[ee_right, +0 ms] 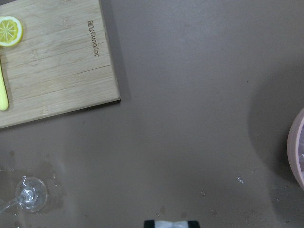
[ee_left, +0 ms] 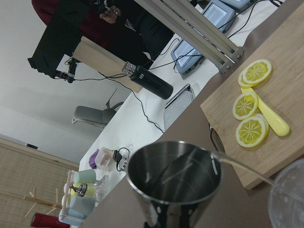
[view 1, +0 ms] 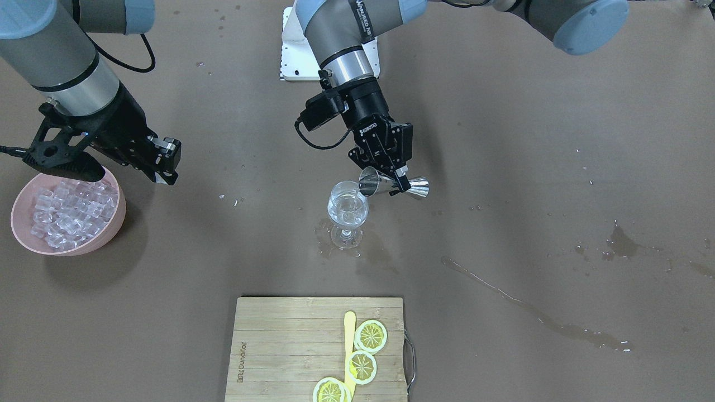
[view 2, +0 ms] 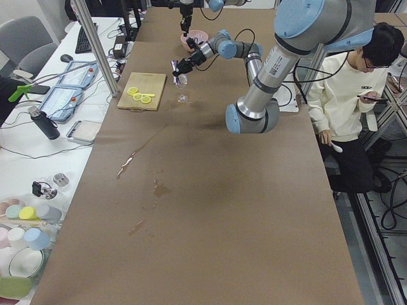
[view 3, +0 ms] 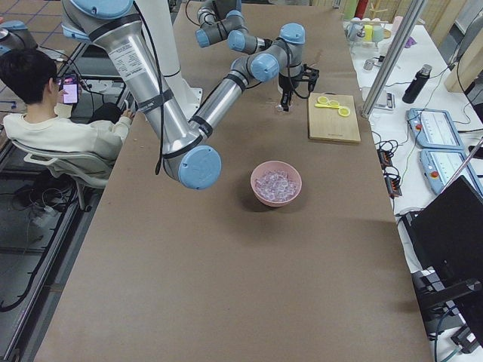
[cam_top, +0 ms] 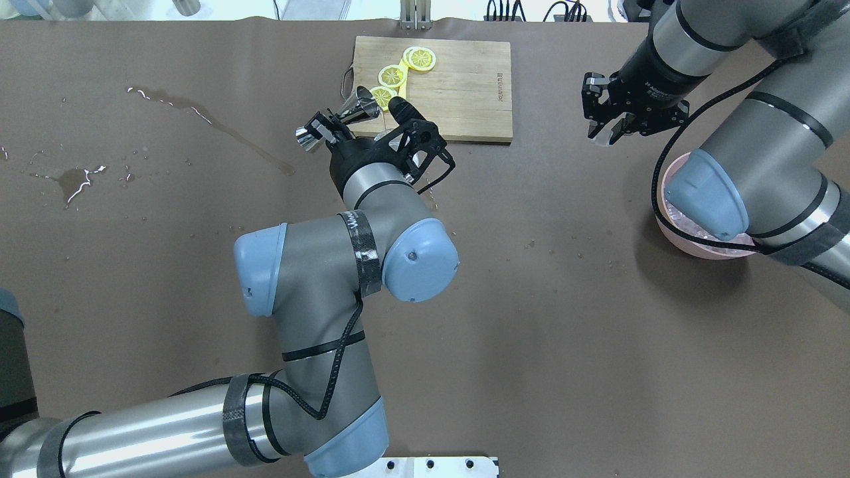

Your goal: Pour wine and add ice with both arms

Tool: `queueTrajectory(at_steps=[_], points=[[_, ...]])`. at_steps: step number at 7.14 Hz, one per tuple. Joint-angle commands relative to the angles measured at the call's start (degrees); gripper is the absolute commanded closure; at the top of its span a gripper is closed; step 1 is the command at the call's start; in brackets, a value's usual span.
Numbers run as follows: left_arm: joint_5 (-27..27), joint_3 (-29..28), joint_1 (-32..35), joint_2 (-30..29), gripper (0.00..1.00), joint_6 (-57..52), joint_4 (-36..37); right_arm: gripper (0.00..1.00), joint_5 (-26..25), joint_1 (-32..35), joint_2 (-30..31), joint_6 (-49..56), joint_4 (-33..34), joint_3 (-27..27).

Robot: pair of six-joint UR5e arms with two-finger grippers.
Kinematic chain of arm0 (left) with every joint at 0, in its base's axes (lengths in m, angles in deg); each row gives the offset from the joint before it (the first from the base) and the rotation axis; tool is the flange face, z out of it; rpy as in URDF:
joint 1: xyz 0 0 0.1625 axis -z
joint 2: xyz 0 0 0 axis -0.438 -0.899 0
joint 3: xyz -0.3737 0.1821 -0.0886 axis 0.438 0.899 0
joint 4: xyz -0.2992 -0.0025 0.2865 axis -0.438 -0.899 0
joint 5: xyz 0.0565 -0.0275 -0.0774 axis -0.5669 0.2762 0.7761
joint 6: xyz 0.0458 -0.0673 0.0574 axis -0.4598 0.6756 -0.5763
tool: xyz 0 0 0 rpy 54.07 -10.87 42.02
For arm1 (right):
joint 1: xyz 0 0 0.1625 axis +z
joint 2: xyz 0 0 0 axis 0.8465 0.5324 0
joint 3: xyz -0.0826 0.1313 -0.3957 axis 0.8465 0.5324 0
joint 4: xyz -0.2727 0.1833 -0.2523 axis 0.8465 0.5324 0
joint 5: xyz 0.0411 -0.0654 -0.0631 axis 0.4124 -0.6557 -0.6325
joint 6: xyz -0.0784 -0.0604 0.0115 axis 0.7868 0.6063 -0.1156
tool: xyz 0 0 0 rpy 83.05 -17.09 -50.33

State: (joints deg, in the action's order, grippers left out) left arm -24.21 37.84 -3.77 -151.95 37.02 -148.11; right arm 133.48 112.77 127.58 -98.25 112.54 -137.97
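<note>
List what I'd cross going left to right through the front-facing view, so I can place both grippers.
Pink bowl of ice, right gripper, wine glass, steel jigger clamped in the left gripper, long wet streak. The cutting board is left out, since it spans across the glass and jigger.

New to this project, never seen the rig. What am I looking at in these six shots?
Two robot arms at a brown table, filmed from the front, overhead, both table ends, and each wrist. The left gripper holds a steel jigger tipped over a wine glass that has clear liquid in it. The right gripper, near a pink bowl of ice, seems to pinch one ice cube. Also there: a wooden cutting board with lemon slices, and spilled streaks. A person sits beside the table in the side views.
</note>
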Motion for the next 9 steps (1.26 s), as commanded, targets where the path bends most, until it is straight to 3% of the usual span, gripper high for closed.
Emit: queueTrajectory(at_steps=[1, 9], points=[[-0.3, 0.0, -0.1, -0.1, 1.0, -0.8, 1.7, 1.0, 0.0, 0.0, -0.1, 0.0, 0.0, 0.0], [-1.5, -0.1, -0.1, -1.9, 1.0, -2.2, 5.8, 1.0, 0.1, 0.0, -0.3, 0.0, -0.3, 0.0]])
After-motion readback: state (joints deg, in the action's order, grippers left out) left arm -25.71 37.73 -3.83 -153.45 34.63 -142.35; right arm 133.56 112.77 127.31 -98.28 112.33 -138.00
